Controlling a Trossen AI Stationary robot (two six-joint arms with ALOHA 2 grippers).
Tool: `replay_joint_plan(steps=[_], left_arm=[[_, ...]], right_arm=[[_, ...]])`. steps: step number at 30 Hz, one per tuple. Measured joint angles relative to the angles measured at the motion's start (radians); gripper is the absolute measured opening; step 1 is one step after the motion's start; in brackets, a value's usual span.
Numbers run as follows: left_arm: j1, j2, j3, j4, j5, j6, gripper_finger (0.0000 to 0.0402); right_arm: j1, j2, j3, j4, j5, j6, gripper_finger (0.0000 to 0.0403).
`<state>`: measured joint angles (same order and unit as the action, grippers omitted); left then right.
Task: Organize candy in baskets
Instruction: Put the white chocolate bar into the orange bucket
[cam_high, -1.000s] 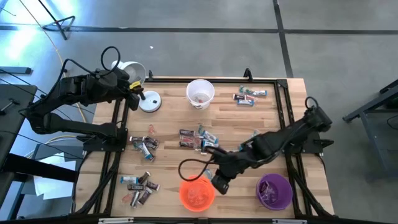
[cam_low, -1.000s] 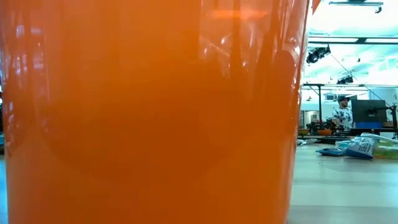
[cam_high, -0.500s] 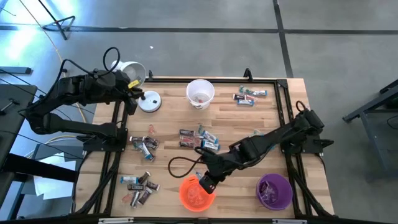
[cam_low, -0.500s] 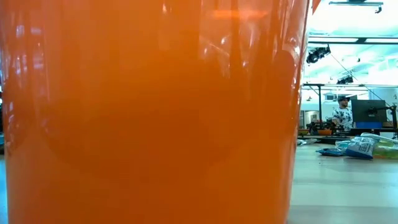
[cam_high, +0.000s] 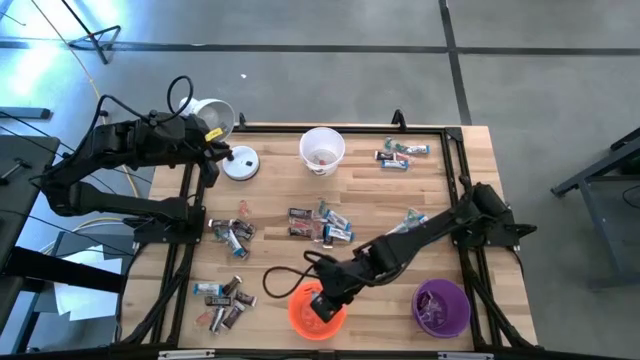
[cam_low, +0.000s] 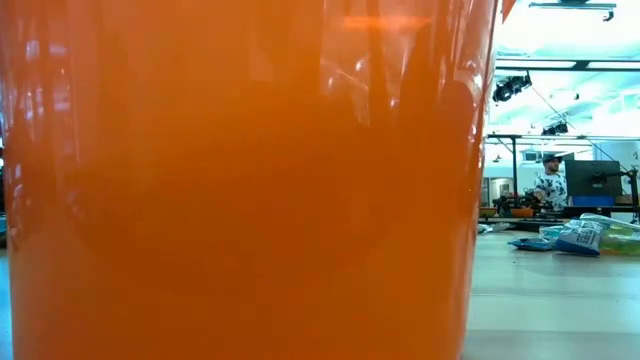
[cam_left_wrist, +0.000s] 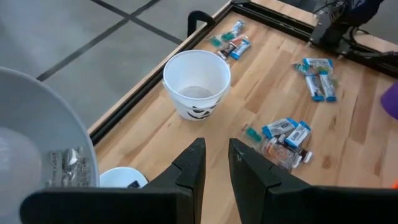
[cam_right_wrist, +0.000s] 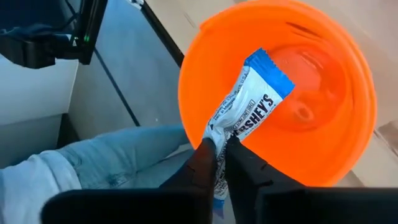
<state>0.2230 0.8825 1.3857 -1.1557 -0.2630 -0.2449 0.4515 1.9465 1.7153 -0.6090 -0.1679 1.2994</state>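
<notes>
My right gripper (cam_high: 322, 302) (cam_right_wrist: 221, 146) hangs over the orange basket (cam_high: 300, 318) (cam_right_wrist: 280, 93) at the table's near edge, shut on a blue-and-white candy bar (cam_right_wrist: 249, 102). The orange basket's wall (cam_low: 240, 180) fills the low view. The white basket (cam_high: 322, 150) (cam_left_wrist: 196, 78) stands at the far middle and the purple basket (cam_high: 441, 306) at the near right. Loose candy lies in clusters at the middle (cam_high: 320, 225), far right (cam_high: 400, 153), left (cam_high: 230, 232) and near left (cam_high: 225, 298). My left gripper (cam_high: 222, 152) (cam_left_wrist: 214, 165) waits at the far left, open by a narrow gap, holding nothing. My right gripper pinches the bar's near end (cam_right_wrist: 217, 134) between its two fingers. The fingers slant down from the table's right side, and the bar sticks out lengthwise beyond them. Its free end (cam_right_wrist: 270, 71) hangs over the orange basket's opening, clear of the rim and the bottom.
A white desk lamp (cam_high: 212, 118) with a round base (cam_high: 241, 163) stands by my left gripper. A black cable loop (cam_high: 285, 277) lies beside the orange basket. A person's jeans (cam_right_wrist: 112, 155) show beyond the table's near edge. A person (cam_low: 548, 180) stands far off in the room.
My right gripper has gone toward the table's left edge and down, from beside the orange basket's right rim to over its opening, rolling as it went and carrying the bar. The cable loop has shifted left with it.
</notes>
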Motion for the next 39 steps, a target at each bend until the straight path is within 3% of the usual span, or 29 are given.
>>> replay_joint_plan(steps=[10,16,24,32,39], left_arm=[[0.0,0.0,0.0,-0.002,0.0,0.04,0.0055],[0.0,0.0,0.0,-0.003,0.0,0.066,0.0055],[0.0,0.0,0.0,-0.003,-0.001,0.093,0.0055],[0.0,0.0,0.0,-0.003,-0.013,0.138,0.0055],[0.0,0.0,0.0,0.001,-0.038,0.09,0.0055]], right_arm=[[-0.009,0.0,0.0,0.038,-0.018,-0.061,0.0126],[-0.037,-0.004,0.0,0.007,-0.029,-0.019,0.0133],[-0.077,-0.087,-0.001,-0.006,0.066,-0.119,0.0133],[-0.112,-0.147,-0.001,-0.43,0.075,-0.168,0.0133],[-0.151,-0.182,-0.001,-0.742,0.053,-0.378,0.0133]])
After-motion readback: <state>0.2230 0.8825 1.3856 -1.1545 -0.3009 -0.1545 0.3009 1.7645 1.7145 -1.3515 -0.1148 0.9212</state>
